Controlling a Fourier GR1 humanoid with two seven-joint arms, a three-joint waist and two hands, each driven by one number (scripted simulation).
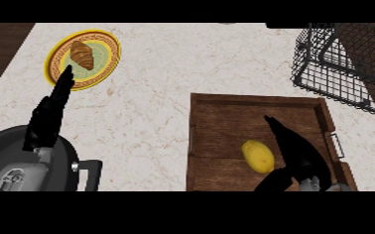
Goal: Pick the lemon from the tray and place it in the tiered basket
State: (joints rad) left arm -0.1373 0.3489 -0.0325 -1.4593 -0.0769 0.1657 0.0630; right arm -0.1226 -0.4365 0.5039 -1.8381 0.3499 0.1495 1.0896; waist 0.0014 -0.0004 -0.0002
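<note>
At the far left of the surface you have a yellow plate carrying a croissant, and your left hand rests near it, fingers straight, holding nothing. Moving right, the wooden tray sits near you with the lemon lying in its near half. Your right hand is just beside the lemon on its right, fingers extended and thumb spread, nothing held yet. Slide the hand left so thumb and fingers bracket the fruit across its narrow middle before curling. Farthest right, the tiered basket waits beyond the tray's far corner.
</note>
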